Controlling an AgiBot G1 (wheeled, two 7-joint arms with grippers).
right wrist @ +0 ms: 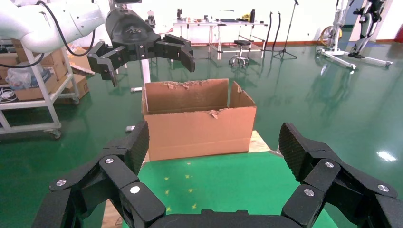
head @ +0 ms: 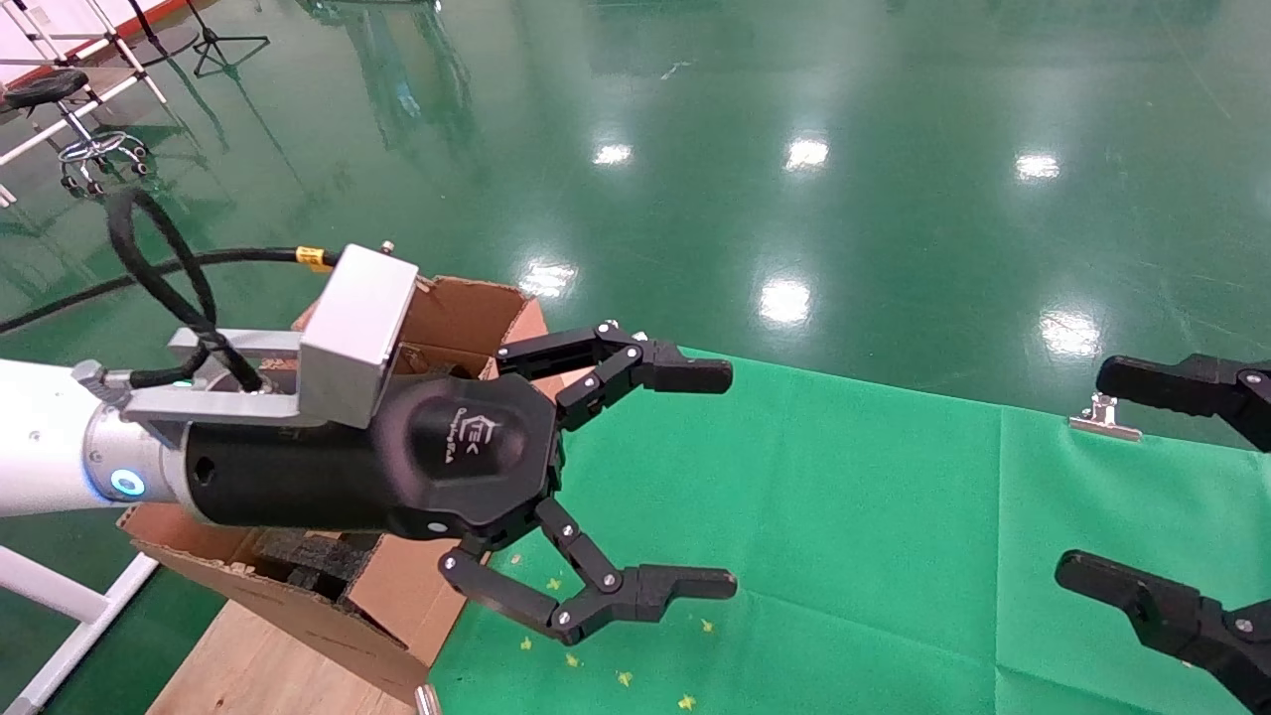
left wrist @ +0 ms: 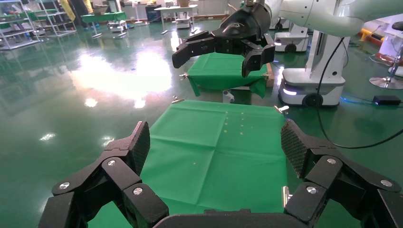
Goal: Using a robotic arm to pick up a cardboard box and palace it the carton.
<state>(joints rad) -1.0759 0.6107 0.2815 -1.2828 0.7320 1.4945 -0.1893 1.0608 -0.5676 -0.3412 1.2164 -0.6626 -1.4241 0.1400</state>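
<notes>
**Both grippers empty, no small box in sight**

The cardboard box the task calls for does not show in any view — not on the green cloth (head: 794,516), not between any fingers. Whether it already lies inside the carton (right wrist: 197,118) cannot be told; in the head view, at lower left, only dark foam pieces (head: 313,556) show through the gap under the arm.

The carton stands at the left of the head view with its torn flaps up, on a wooden board (head: 258,665) just beside the cloth's edge. The left gripper (head: 695,477) of the white robotic arm (head: 40,437) fills the centre-left of that frame, raised in front of the carton and pointing out over the cloth, its fingers spread wide and holding nothing — a pose that suits either a reach or a pull-back. From the right wrist view it hangs above the carton's left side.

The right gripper (head: 1172,497) sits at the right edge of the head view, also wide open and empty, apparently parked clear of the work. A metal clip (head: 1104,422) pins the cloth's far edge.
</notes>
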